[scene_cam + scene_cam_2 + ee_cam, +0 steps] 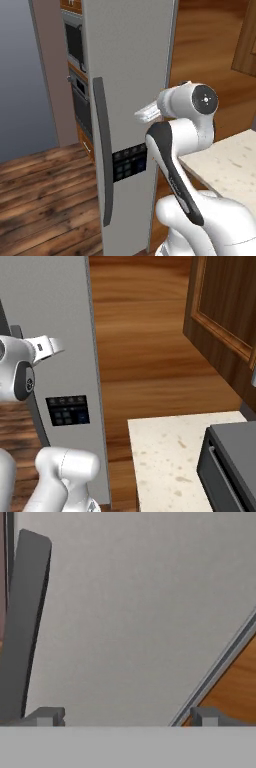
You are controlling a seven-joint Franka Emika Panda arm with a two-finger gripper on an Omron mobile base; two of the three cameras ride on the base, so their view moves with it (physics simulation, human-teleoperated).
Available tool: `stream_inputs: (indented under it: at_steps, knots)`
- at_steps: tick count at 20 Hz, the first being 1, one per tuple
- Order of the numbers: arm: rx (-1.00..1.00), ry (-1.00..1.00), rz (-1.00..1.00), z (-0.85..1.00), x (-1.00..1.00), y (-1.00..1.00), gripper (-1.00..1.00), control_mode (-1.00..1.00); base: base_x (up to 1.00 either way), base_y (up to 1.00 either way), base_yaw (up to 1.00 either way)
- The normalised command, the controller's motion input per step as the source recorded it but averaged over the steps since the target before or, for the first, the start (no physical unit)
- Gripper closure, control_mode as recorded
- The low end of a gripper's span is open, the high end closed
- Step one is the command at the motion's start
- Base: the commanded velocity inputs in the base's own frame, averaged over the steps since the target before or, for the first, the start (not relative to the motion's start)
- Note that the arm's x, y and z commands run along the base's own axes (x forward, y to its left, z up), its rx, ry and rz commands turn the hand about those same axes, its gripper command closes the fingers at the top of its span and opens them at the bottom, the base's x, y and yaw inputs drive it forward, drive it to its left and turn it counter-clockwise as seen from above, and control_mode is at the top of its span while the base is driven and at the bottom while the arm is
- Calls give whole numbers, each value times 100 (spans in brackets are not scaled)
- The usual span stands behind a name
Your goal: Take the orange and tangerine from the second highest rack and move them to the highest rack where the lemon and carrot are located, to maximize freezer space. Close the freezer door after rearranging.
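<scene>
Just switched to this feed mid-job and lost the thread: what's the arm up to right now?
The arm is facing the freezer door, which looks shut from here, so the racks and fruit inside are hidden. The gripper hangs open just in front of the plain grey panel, holding nothing, with the dark vertical handle off to its side and not touched. A pale stone counter sits to the robot's right. Whether the fruit has been moved cannot be told.

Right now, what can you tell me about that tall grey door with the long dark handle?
The freezer door is a tall, plain matte-grey panel that looks shut, standing upright and flush. A long, slightly curved dark-grey handle runs vertically near its left edge, and a small dark control panel sits beside it at mid-height. The pincer faces the panel closely, open; contact cannot be judged.
</scene>
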Motion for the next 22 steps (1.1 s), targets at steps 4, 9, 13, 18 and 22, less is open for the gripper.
stream_inputs:
  at_steps: [4,9,13,18,22]
  knots:
    - [0,17,-11,-1,70,0,-100,-100,0,0,0]
    - [0,12,-10,-12,76,2,-100,-100,0,0,0]
    - [0,0,-15,-24,71,7,-100,-100,0,0,0]
    - [0,0,-14,-27,73,1,-100,-100,0,0,0]
    - [0,0,-9,-24,80,3,-100,-100,0,0,0]
